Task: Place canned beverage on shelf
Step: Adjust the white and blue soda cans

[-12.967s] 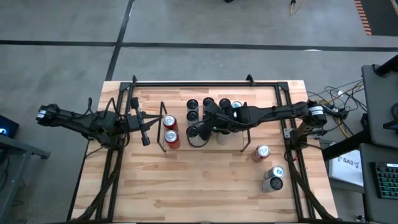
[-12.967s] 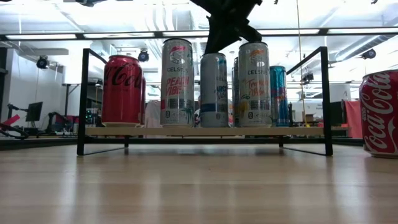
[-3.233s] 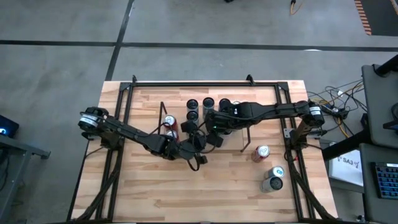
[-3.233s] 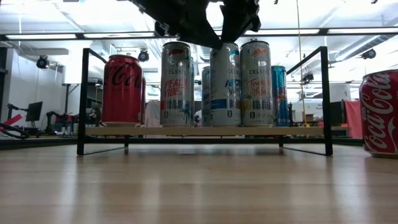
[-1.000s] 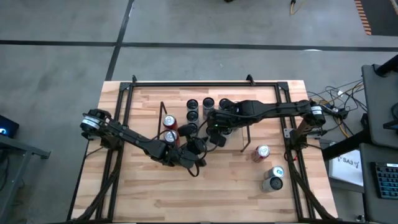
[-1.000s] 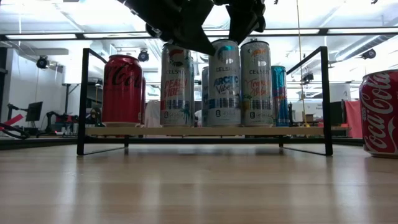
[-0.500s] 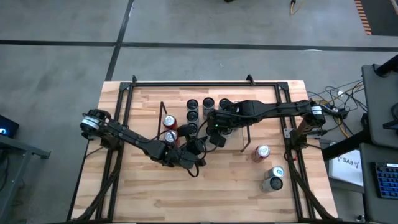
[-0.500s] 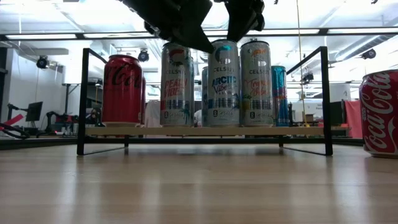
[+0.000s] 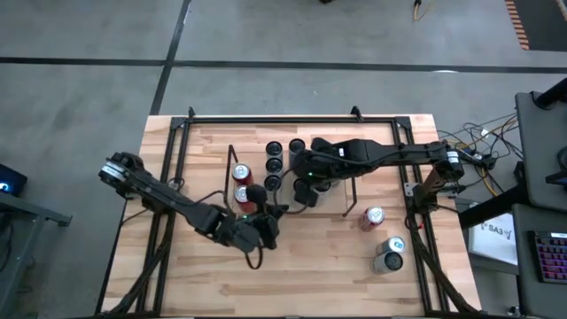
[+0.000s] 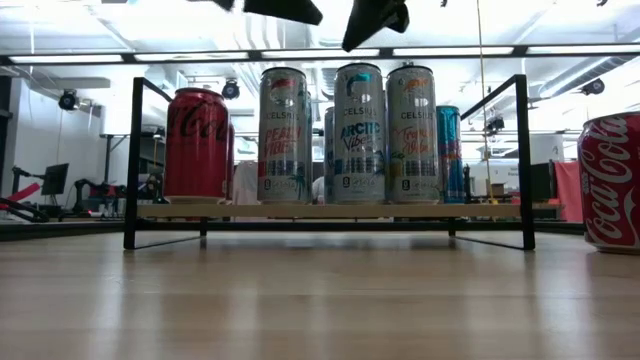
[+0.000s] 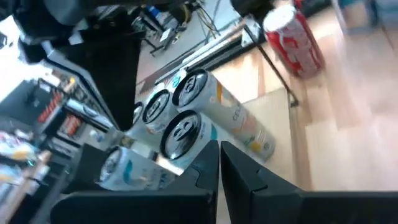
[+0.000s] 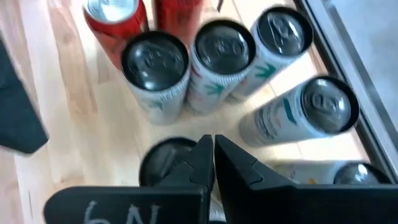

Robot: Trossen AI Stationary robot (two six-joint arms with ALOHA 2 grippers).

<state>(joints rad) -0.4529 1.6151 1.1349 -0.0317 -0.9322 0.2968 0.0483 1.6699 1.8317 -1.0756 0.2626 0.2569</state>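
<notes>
The shelf (image 10: pixel 330 211) stands mid-table on its wire end frames (image 9: pixel 230 182). Upright on its wood base are a red cola can (image 10: pixel 197 145), a Peach Vibe can (image 10: pixel 284 135), an Arctic Vibe can (image 10: pixel 360 133), another tall can (image 10: pixel 411 133) and a blue can (image 10: pixel 449 155) behind. My right gripper (image 12: pixel 213 152) hangs shut above the can tops (image 9: pixel 306 188). My left gripper (image 11: pixel 219 165) is shut, near the shelf's front side (image 9: pixel 266 221), and higher than the cans (image 10: pixel 282 8). Neither holds anything.
Three loose cans lie or stand on the table's right part: a red one (image 9: pixel 372 217) and two silver ones (image 9: pixel 388 257). The red one shows at the right edge of the low view (image 10: pixel 610 180). A black tubular frame (image 9: pixel 292 118) runs around the table.
Both shut grippers have risen off the can tops. My left gripper has also drawn back toward the table's near left and rolled. The Arctic Vibe can has stayed upright on the shelf.
</notes>
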